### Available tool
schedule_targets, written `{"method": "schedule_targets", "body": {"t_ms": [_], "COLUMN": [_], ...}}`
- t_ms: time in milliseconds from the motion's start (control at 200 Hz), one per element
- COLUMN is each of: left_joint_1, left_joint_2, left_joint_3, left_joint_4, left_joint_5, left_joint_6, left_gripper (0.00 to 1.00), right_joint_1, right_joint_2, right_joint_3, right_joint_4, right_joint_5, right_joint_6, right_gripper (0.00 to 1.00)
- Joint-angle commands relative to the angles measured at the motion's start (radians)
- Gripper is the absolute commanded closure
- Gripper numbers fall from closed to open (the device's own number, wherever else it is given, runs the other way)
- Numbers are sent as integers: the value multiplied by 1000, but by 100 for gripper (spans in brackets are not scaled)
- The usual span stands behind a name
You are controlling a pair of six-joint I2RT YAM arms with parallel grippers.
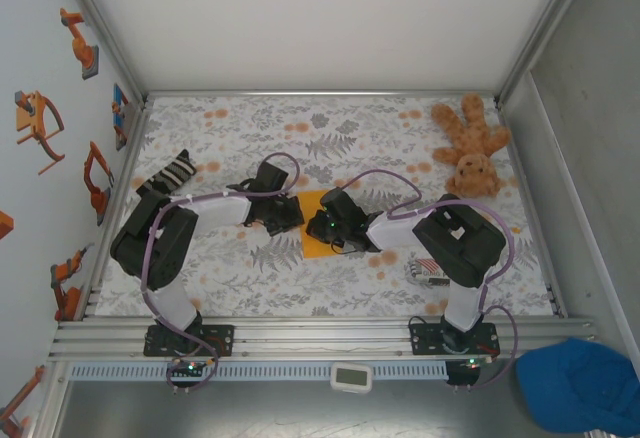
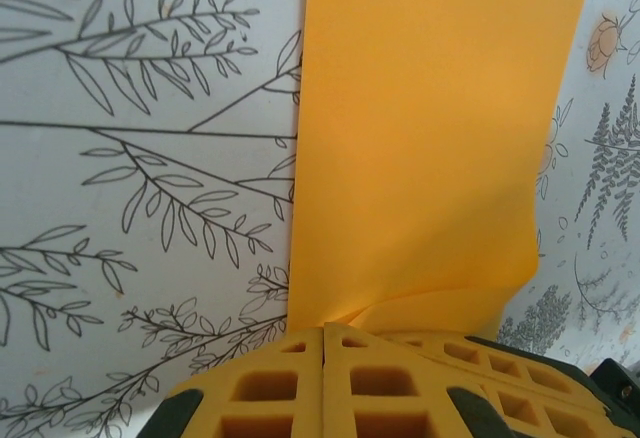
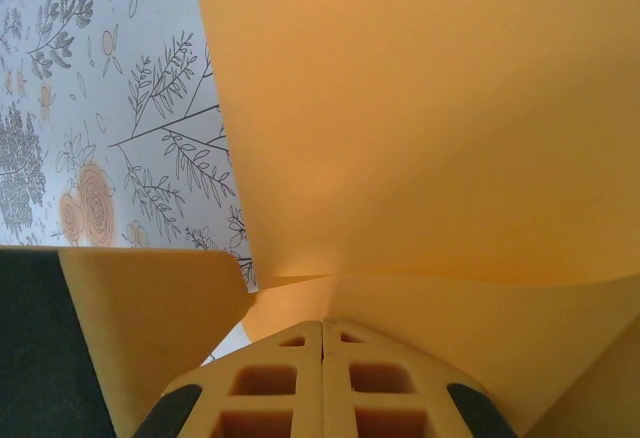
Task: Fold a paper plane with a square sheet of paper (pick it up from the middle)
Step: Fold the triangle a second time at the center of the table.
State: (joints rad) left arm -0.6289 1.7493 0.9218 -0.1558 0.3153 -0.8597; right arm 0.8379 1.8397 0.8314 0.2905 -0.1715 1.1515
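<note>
The square sheet of paper (image 1: 317, 241) is bright orange and lies mid-table on the leaf-print cloth, between the two grippers. My left gripper (image 1: 291, 214) stands at its left side and my right gripper (image 1: 326, 226) over its middle. In the left wrist view the sheet (image 2: 430, 128) lies flat ahead and its near edge lifts into the left gripper (image 2: 325, 330), whose jaws are pressed together. Seen from the right wrist, the sheet (image 3: 430, 108) bends up in a fold to the closed tips of the right gripper (image 3: 323, 323). No paper plane shape shows.
A brown plush teddy (image 1: 472, 148) lies at the back right. A red-and-white striped packet (image 1: 432, 274) sits by the right arm's base. A black-and-white striped thing (image 1: 168, 174) lies at the left. Aluminium rails frame the table, and a blue cloth (image 1: 580, 383) lies outside them.
</note>
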Motion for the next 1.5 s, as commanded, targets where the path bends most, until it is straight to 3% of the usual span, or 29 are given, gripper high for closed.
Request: {"method": "schedule_targets", "body": {"t_ms": [0,205,721,996,1212,1492], "left_joint_1": [-5,-10,-8,-7,-6,-3], "left_joint_2": [19,18,43,77,82,83], "left_joint_3": [27,15,-8,8,17,24], "left_joint_4": [-38,7,-14,-48,-56,-59], "left_joint_5": [-12,61,39,14,11,12], "left_joint_6": [28,40,58,77,87,90], "left_gripper": [100,100,100,100,100,100], "right_joint_1": [-4,-4,-3,-7,-30,-50], "right_joint_2": [4,6,-2,-82,-139,-97], "right_joint_3": [-6,-9,-15,-8,24,31], "right_joint_4": [-57,-57,-42,-10,-157,-176], "right_joint_5": [18,18,15,3,49,25], "right_joint_6": [5,8,17,-32,-134,-166], "right_gripper": [100,100,100,100,100,100]}}
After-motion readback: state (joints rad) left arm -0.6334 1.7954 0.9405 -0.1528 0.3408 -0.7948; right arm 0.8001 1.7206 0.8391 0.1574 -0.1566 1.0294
